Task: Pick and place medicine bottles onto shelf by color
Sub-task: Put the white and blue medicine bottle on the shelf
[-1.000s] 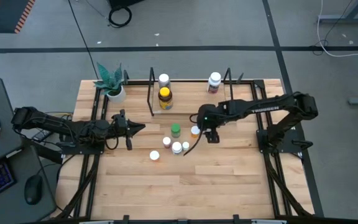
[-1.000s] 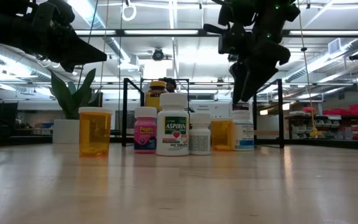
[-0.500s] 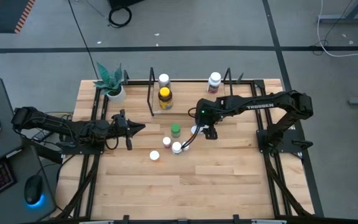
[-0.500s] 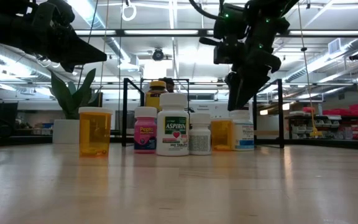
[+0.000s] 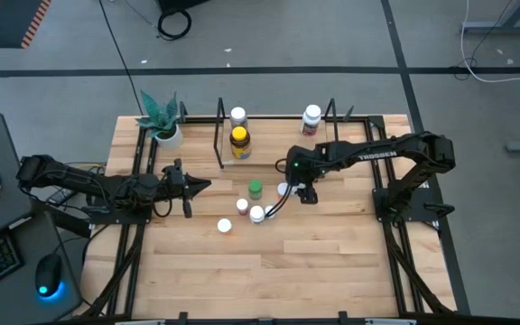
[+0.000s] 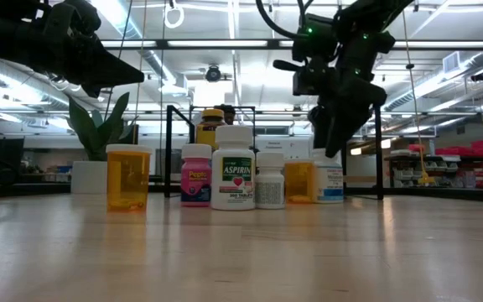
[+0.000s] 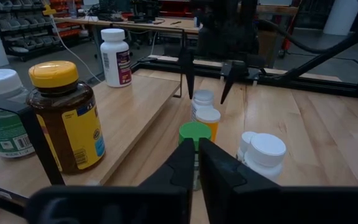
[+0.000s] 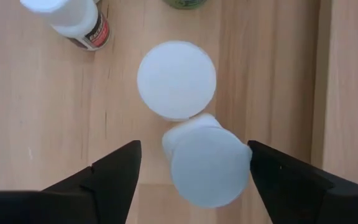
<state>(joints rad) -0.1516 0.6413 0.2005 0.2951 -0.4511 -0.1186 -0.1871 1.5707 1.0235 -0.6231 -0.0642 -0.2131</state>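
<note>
My right gripper (image 5: 301, 193) hangs open, pointing down over a cluster of small medicine bottles (image 5: 258, 200) standing on the table in front of the shelf (image 5: 273, 153). In its wrist view (image 8: 194, 163) its fingers stand either side of a white-capped bottle (image 8: 209, 168) without touching it; a second white cap (image 8: 176, 79) lies just beyond. In the low view its tips (image 6: 332, 143) are just above the bottle tops. The amber bottle with the yellow lid (image 5: 239, 141) and two white-capped bottles (image 5: 237, 116) (image 5: 311, 116) stand on the shelf. My left gripper (image 5: 202, 187) is shut, held level left of the cluster.
A white pot with a green plant (image 5: 162, 122) stands at the far left corner. Black rails (image 5: 139, 162) run along both table sides. The shelf's black end frames (image 5: 219, 135) rise behind the cluster. Bare wood (image 5: 269, 271) fills the near half.
My right gripper has shifted a little toward the table's left and back again above the cluster, and it has sunk slightly toward the bottle tops. No bottle has moved.
</note>
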